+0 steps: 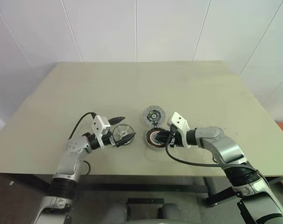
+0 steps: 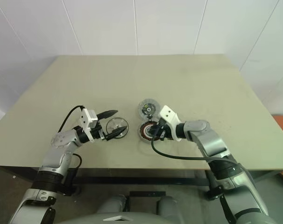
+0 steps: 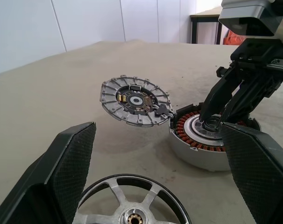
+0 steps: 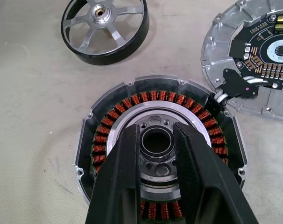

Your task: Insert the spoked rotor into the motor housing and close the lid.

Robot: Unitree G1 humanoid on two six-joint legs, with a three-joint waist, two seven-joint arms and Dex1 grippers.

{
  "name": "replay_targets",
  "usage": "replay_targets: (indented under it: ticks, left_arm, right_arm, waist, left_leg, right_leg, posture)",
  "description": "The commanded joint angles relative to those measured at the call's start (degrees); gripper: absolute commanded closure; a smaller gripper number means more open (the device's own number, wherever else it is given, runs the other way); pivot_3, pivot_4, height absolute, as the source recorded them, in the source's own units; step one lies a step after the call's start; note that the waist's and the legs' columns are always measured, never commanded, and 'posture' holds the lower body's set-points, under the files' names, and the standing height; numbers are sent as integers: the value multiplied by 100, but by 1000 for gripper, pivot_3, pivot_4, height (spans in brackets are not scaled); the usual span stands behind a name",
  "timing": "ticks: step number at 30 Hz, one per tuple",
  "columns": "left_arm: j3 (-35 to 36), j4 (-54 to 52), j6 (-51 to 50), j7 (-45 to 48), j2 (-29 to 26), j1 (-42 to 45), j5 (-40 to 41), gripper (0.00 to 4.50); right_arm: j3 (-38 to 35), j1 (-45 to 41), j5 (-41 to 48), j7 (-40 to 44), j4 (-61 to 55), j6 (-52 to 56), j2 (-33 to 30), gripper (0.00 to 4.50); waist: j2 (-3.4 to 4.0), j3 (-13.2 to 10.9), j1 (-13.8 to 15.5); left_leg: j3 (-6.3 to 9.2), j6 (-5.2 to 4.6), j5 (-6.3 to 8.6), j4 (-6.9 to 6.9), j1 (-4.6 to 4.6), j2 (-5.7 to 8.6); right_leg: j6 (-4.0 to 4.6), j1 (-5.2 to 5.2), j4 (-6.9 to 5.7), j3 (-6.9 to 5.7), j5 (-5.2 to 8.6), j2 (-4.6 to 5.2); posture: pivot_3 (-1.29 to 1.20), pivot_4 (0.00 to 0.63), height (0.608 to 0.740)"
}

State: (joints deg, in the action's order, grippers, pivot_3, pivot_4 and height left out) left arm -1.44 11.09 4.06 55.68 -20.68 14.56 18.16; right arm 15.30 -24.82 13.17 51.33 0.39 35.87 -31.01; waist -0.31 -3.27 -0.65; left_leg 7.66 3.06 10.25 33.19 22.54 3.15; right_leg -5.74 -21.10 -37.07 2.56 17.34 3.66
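Left eye view is showing the counter (image 1: 202, 93) filling the middle of the frame, with the three motor parts clustered at its lower centre. Lying flat at centre is the motor housing (image 1: 153, 138), copper windings facing up, and the right hand (image 1: 166, 136) is reaching in from the lower right, its narrowly parted fingers (image 4: 132, 154) resting on either side of the central hub, steadying it as far as I can judge. Just above the housing, the lid (image 1: 152, 115) is lying tethered by a short cable. The spoked rotor (image 1: 123, 135) is sitting flat left of the housing, between the wide-spread fingers of the left hand (image 1: 123, 128), the nearer hand for lifting it rightward.
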Motion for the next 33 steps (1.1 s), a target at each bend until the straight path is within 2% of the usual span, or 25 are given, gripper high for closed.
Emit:
replay_targets:
  ticks: [1, 33]
  left_arm:
    - [13, -217, 46, -14, -11, 18, 42, 0]
    - [-14, -207, 49, 62, -19, -36, 22, 0]
  right_arm:
    - [-39, -38, -135, -34, 40, -120, -57, 3854]
    - [-215, 101, -80, -225, 161, -115, 140, 3854]
  waist:
    - [0, 0, -2]
    - [-1, 1, 2]
  left_leg:
    - [0, 0, 0, 0, 0, 0]
    - [0, 0, 0, 4, -7, 0]
  right_leg:
    - [0, 0, 0, 0, 0, 0]
    - [0, 8, -1, 0, 0, 0]
  posture:
    - [0, 0, 740]
    - [0, 0, 740]
